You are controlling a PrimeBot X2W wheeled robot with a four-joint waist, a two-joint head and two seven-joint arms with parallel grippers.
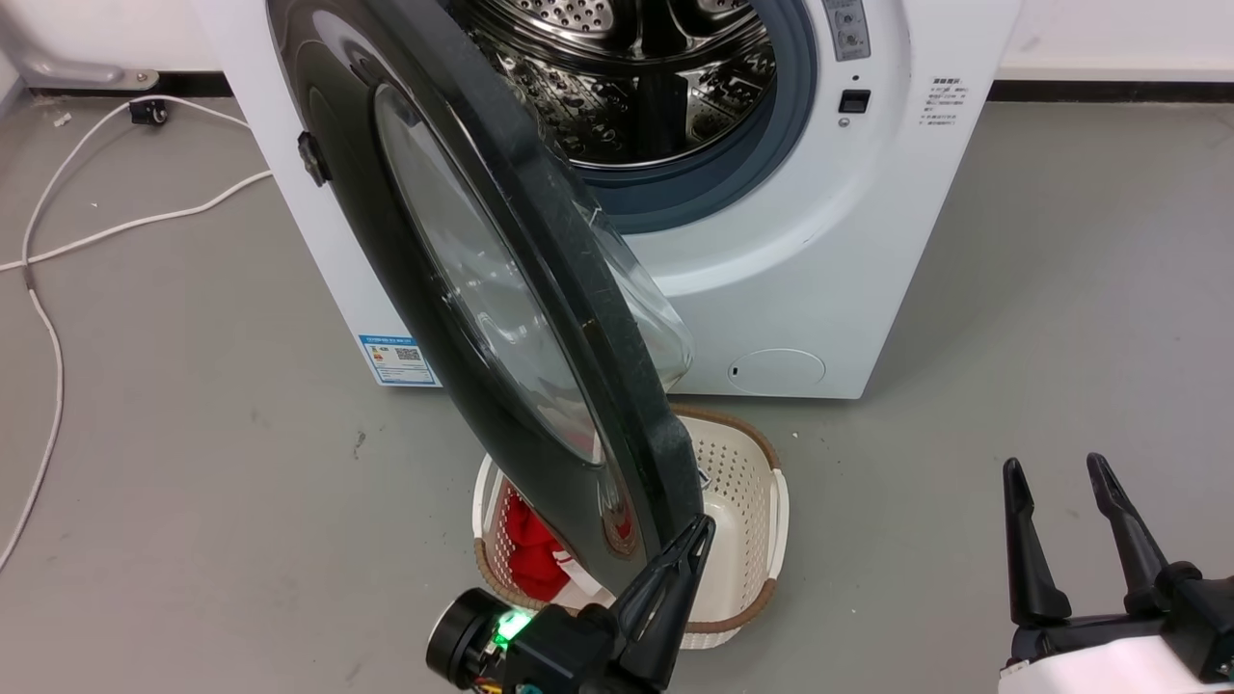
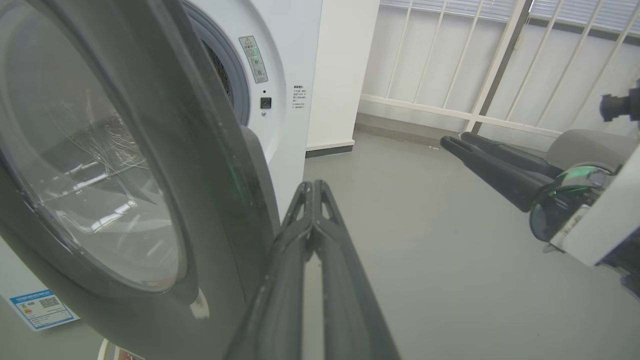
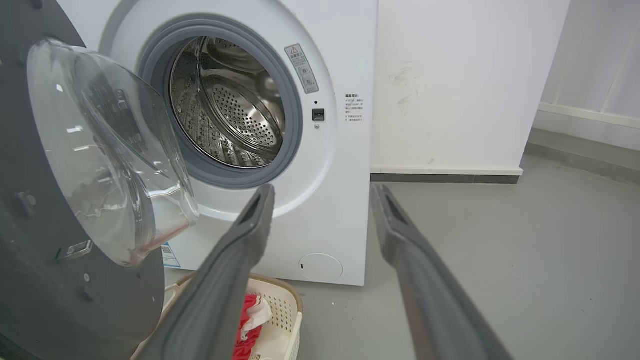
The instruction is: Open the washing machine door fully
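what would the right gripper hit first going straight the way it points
Likely the right gripper meets the washing machine on its white front, below the drum opening; nothing seems between, depth unclear.

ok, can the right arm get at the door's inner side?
Likely yes: the right tool is open, with bare floor between it and the washing machine door; only the laundry basket sits low under that side.

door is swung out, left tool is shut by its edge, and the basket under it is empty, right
Not quite: the basket is not empty. Red cloth lies in it, as the head view shows. The rest holds: the door is swung out and the left tool is shut by its edge.
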